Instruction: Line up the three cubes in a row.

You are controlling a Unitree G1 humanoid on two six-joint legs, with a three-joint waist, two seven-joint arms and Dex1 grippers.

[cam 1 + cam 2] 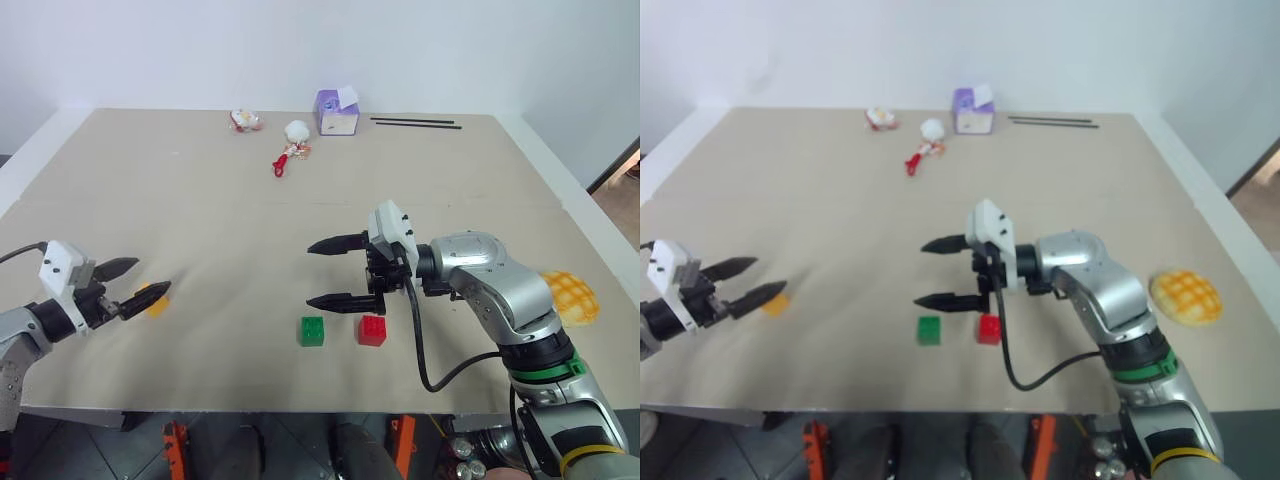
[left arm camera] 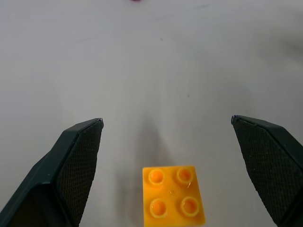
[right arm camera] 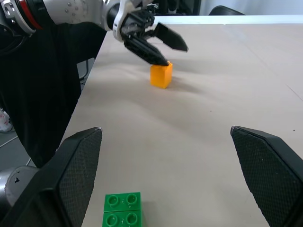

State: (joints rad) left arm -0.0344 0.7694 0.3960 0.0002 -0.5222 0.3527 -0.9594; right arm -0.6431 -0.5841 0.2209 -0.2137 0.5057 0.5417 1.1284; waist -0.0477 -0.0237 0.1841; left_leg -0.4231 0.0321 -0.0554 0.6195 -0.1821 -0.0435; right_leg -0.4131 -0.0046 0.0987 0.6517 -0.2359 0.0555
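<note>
1. Two cubes are already set side by side: the green cube [image 1: 312,331] and the red cube [image 1: 372,330], just below the wide-open jaws of the right gripper [image 1: 338,272], which holds nothing.
2. The yellow-orange cube [image 2: 173,194] is left well apart from that pair. It is seen low between the spread jaws of the left gripper [image 1: 136,283], which are open and not closed on it.
3. The task is judged about two thirds done: the third cube is yet to be gripped and brought beside the green one.
4. Bare table [image 1: 230,230] is offered between the grippers, so a clear path is judged available.
5. The near table edge lies close to all three cubes.
</note>
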